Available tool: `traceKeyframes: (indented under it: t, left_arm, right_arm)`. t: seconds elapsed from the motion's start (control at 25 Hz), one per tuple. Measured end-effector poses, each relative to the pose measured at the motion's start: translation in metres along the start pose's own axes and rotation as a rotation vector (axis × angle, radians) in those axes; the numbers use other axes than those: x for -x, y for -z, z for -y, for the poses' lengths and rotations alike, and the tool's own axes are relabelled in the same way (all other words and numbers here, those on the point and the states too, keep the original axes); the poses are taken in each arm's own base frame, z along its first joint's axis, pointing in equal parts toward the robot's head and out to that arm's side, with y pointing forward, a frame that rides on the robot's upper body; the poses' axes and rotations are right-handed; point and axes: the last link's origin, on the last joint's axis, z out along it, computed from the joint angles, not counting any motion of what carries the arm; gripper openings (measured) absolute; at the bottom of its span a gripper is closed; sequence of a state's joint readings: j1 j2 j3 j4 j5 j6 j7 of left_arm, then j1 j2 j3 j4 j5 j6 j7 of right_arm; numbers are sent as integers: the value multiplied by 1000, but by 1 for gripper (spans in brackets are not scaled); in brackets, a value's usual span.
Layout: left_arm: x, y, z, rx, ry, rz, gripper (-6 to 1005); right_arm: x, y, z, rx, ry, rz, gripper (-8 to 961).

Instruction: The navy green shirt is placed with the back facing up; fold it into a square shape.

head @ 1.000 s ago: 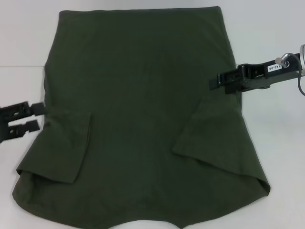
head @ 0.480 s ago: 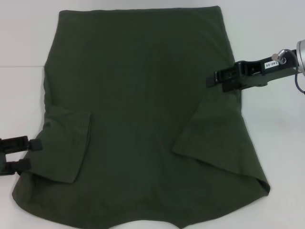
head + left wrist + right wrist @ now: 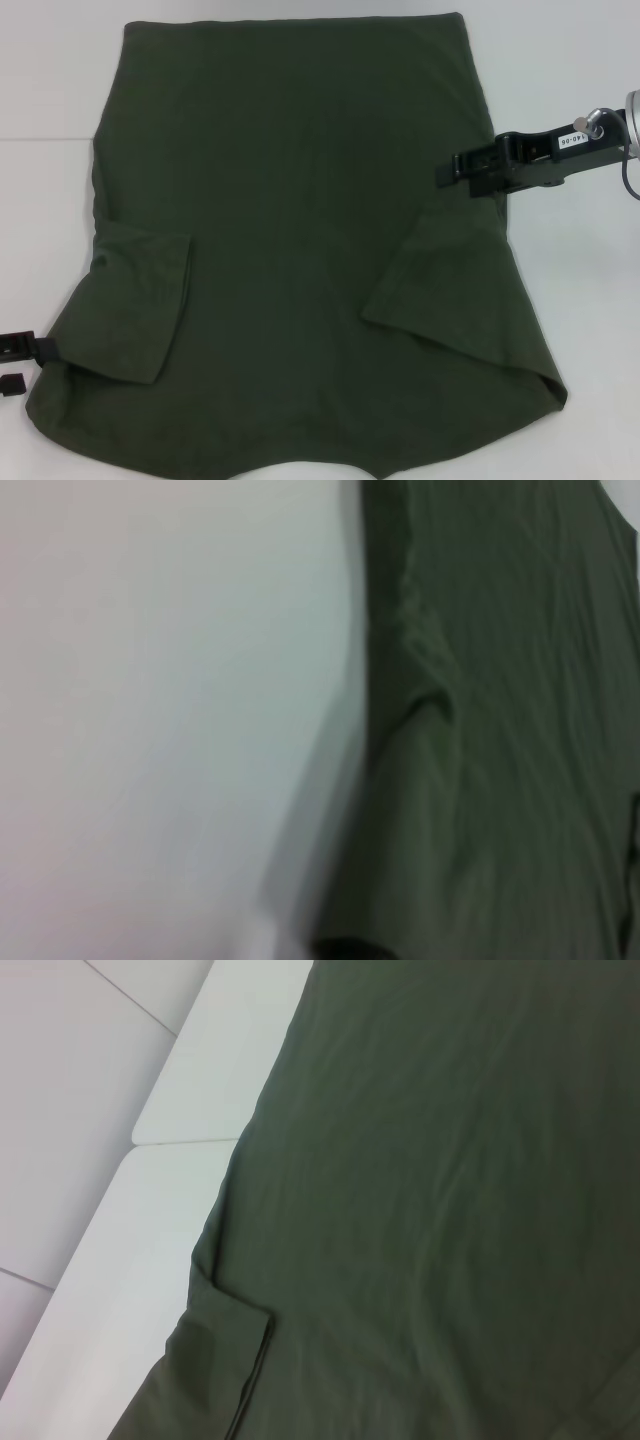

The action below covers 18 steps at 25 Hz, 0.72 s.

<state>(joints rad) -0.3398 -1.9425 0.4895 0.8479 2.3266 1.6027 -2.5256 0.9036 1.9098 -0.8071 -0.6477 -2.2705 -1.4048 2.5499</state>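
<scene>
Both sleeves are already turned in over the navy green shirt [image 3: 300, 230], which fills the middle of the frame on the white table [image 3: 570, 80], so you likely fold the sides next. At the lower left edge your left gripper [image 3: 22, 362] sits beside the shoulder corner, fingers parted, empty. Middle right, your right gripper [image 3: 446, 173] hovers over the side seam; it is open.
</scene>
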Motion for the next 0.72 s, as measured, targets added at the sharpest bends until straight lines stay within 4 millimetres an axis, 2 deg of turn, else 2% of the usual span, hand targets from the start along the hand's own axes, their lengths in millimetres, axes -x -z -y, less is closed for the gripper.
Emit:
traceKeyframes:
  t: [0.72]
  left_arm:
    - [4, -6, 10, -39, 67, 2, 812]
  right_arm:
    - [0, 1, 0, 2, -7, 4, 674]
